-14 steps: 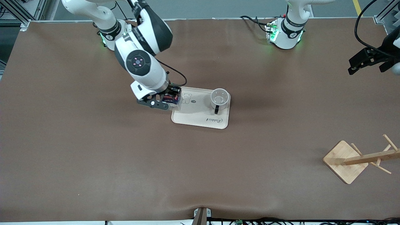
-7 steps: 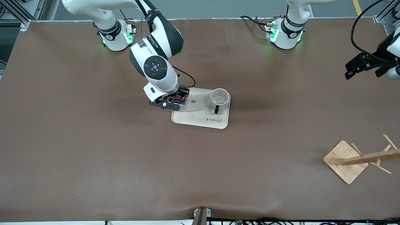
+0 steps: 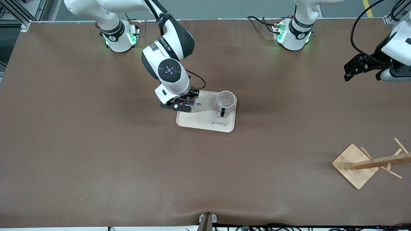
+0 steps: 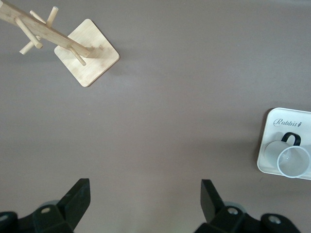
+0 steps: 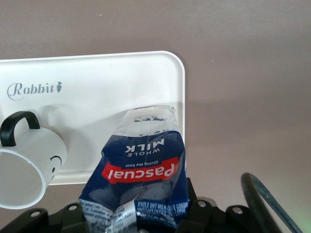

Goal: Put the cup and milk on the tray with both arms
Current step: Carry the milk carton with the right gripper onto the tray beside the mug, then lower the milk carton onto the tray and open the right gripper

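My right gripper [image 3: 185,104] is shut on the milk [image 3: 187,101], a dark-blue carton with a red label [image 5: 141,170], squeezed at its upper part. It hangs over the cream tray [image 3: 199,121] at the end toward the right arm's base; its pale bottom points at the tray [image 5: 112,82] near the rim. The white cup [image 3: 225,100] stands upright on the tray's other end, black handle toward the front camera; it also shows as the cup [image 5: 26,167] and the cup [image 4: 292,160]. My left gripper [image 3: 352,71] hovers open and empty over bare table at the left arm's end, with the left gripper [image 4: 144,187] showing nothing between its fingers.
A wooden rack [image 3: 354,165] with pegs lies on its square base near the left arm's end, closer to the front camera; the same rack [image 4: 87,53] shows in the left wrist view. Brown table mat [image 3: 96,160] surrounds the tray.
My right arm carried the milk sideways from the tray's edge to over the tray. My left gripper drifted a little toward the table's middle.
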